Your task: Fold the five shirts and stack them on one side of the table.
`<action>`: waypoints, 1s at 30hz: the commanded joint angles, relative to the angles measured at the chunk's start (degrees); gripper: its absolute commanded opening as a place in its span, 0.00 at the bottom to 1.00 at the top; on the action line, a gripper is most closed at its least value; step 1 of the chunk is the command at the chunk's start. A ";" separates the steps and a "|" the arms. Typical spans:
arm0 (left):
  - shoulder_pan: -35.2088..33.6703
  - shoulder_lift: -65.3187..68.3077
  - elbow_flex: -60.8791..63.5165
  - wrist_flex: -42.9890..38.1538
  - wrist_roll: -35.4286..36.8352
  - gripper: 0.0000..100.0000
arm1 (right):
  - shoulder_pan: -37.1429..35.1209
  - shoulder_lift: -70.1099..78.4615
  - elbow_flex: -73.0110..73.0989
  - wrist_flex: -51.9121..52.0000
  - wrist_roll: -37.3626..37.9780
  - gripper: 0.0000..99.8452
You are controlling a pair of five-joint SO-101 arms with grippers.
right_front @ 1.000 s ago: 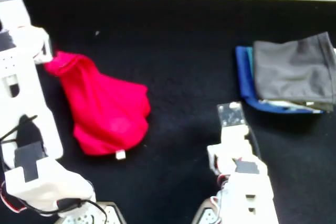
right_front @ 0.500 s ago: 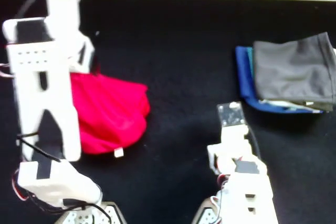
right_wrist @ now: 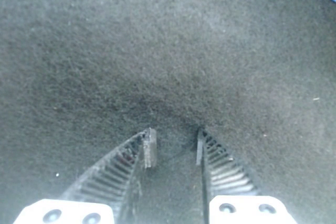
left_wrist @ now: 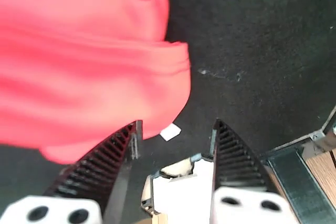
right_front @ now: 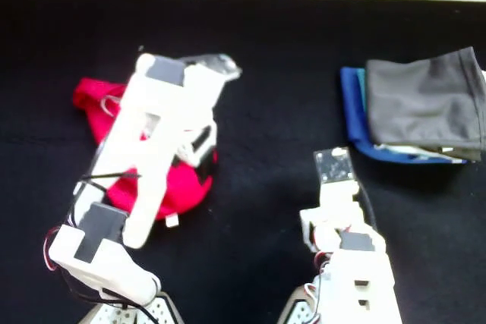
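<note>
Matt red cloth shirt, felt-like black table

Spread tool over red shirt

red shirt half hidden under left arm, stack cut by edge

free: table strip between red shirt and folded stack | obstacle: left arm over shirt
</note>
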 commanded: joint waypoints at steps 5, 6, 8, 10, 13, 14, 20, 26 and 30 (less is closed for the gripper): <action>5.67 -0.40 14.02 -16.62 3.87 0.21 | 0.66 -0.04 0.66 -1.27 -0.26 0.14; 5.49 -0.40 15.52 -19.25 3.78 0.21 | 0.66 -0.04 0.66 -1.27 -0.26 0.14; 4.97 -0.40 18.59 -24.09 3.60 0.21 | 0.66 -0.04 0.75 -1.27 -0.26 0.14; 3.56 -0.31 20.79 -27.08 3.60 0.21 | 0.66 -0.04 0.75 -1.27 -0.26 0.14; 0.75 -0.31 22.11 -29.19 3.52 0.21 | 0.66 -0.04 0.75 -1.27 -0.26 0.14; -0.31 -0.31 22.02 -29.45 3.52 0.21 | 0.66 -0.04 0.75 -1.27 -0.26 0.14; -6.81 -0.31 22.37 -32.62 -1.49 0.19 | 0.66 -0.04 0.75 -1.27 -0.26 0.14; -10.77 -1.54 20.44 -31.65 -3.78 0.02 | 0.66 -0.04 0.75 -1.27 -0.26 0.14; -11.38 -5.14 15.78 -24.70 -3.69 0.01 | 0.66 -0.04 0.75 -1.27 -0.26 0.14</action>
